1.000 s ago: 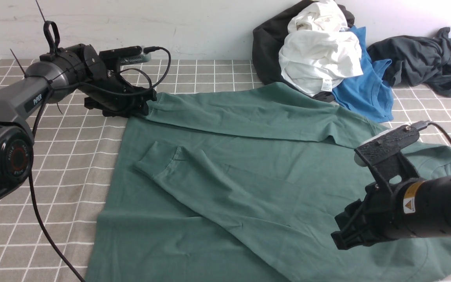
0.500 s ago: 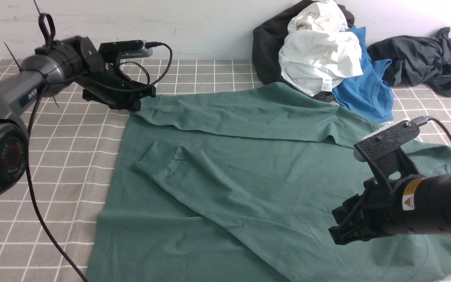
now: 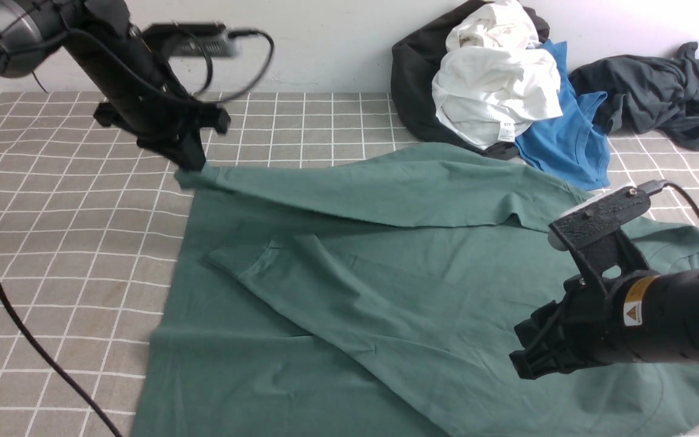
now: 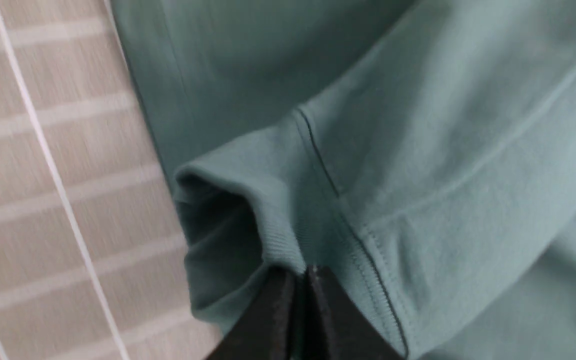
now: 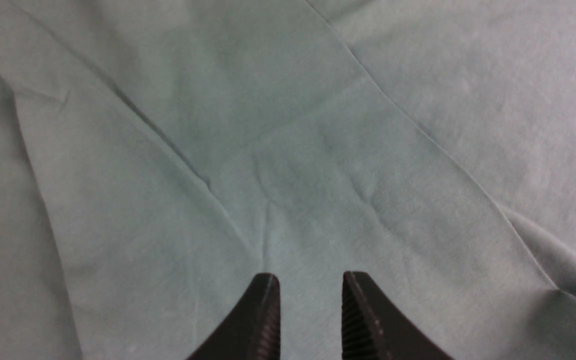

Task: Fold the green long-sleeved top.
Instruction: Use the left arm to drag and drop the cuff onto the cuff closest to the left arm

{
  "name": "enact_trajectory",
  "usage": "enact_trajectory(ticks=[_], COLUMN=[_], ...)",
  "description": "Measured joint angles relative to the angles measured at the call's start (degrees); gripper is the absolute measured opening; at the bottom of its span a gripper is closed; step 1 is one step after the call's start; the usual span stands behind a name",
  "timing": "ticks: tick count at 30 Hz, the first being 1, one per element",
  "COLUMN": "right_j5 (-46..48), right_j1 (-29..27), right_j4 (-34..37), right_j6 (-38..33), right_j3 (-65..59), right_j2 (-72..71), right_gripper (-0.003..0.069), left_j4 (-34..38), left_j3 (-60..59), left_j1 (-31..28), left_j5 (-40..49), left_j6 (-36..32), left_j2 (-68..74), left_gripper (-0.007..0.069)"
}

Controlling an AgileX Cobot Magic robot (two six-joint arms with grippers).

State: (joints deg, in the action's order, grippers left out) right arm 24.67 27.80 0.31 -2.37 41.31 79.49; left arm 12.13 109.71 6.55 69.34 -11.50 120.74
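Observation:
The green long-sleeved top (image 3: 386,285) lies spread on the checked table cloth, one sleeve folded across its body with its cuff (image 3: 240,255) at the left. My left gripper (image 3: 193,165) is shut on the ribbed cuff (image 4: 268,235) of the far sleeve and holds it lifted above the cloth; the sleeve (image 3: 355,188) hangs taut towards the shoulder. My right gripper (image 3: 522,364) is open and empty, hovering low over the top's near right part, with plain green fabric (image 5: 288,165) under its jaws. The neck label and chest logo are hidden.
A pile of clothes sits at the back right: a white garment (image 3: 495,85), a black one (image 3: 413,73), a bright blue T-shirt (image 3: 568,139) and a dark grey garment (image 3: 653,91). The checked cloth (image 3: 70,243) lies bare left of the top. A wall stands behind.
My left gripper has risen and moved a little left with the far sleeve's cuff, lifting that sleeve off the cloth. My right arm has barely moved.

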Motion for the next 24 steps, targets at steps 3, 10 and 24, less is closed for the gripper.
enact_trajectory(ticks=[3, 10, 24], right_j5=[0.8, 2.4, 4.1], right_j1=[0.0, 0.0, -10.7], right_j4=[0.0, 0.1, -5.9], right_j6=[0.0, 0.0, 6.0], right_j3=[0.0, 0.0, 8.6], right_j2=[0.0, 0.0, 4.7], right_gripper=[0.0175, 0.0175, 0.0237], left_j4=[-3.8, -11.1, -16.1], left_j3=[-7.6, -25.8, -29.8], left_j1=[2.7, 7.4, 7.5], left_j5=[0.0, -4.7, -22.4], left_j6=[-0.1, 2.6, 9.8], left_j2=[-2.6, -8.3, -10.7], left_gripper=[0.0002, 0.0002, 0.0003])
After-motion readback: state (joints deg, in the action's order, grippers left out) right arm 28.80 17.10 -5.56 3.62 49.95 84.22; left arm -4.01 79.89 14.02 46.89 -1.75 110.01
